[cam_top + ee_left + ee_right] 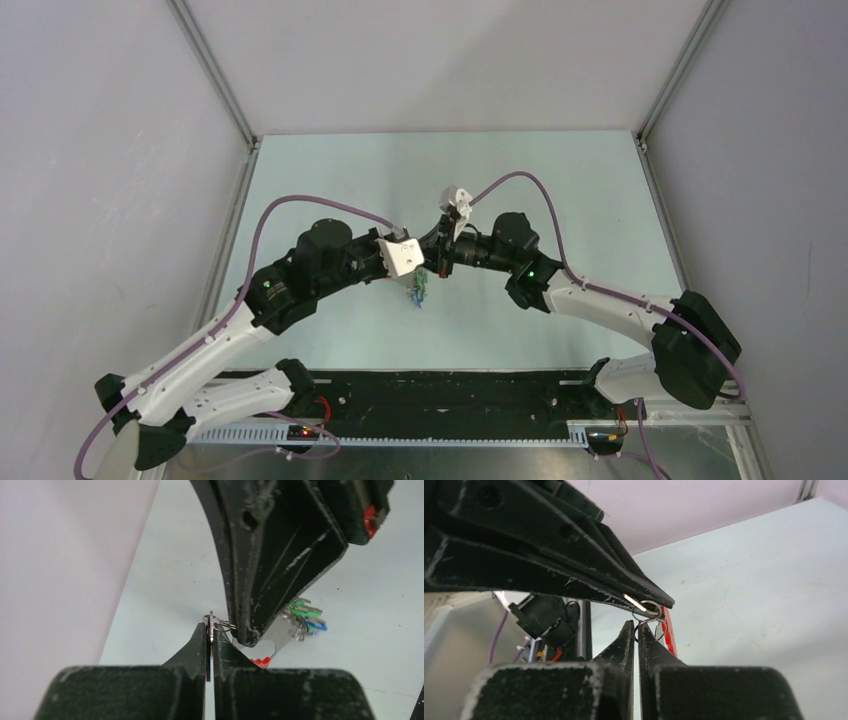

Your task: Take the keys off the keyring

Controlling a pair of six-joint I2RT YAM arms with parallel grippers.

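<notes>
Both arms meet over the middle of the table. My left gripper [210,626] is shut on a thin flat silver key, held edge-on, with a small wire ring [225,625] through its tip. My right gripper [635,625] is shut on that small wire ring [647,612], its tips touching those of the left gripper. The right fingers [260,555] come down from above in the left wrist view. The other keys [305,617], with green and blue tags, hang in a cluster [417,290] below the grippers. Parts of the red keyring [667,630] show behind the tips.
The pale table [560,200] is walled by white panels on three sides, with metal frame posts at the back corners. Purple cables loop over both arms. A black strip [460,390] holds the arm bases at the near edge.
</notes>
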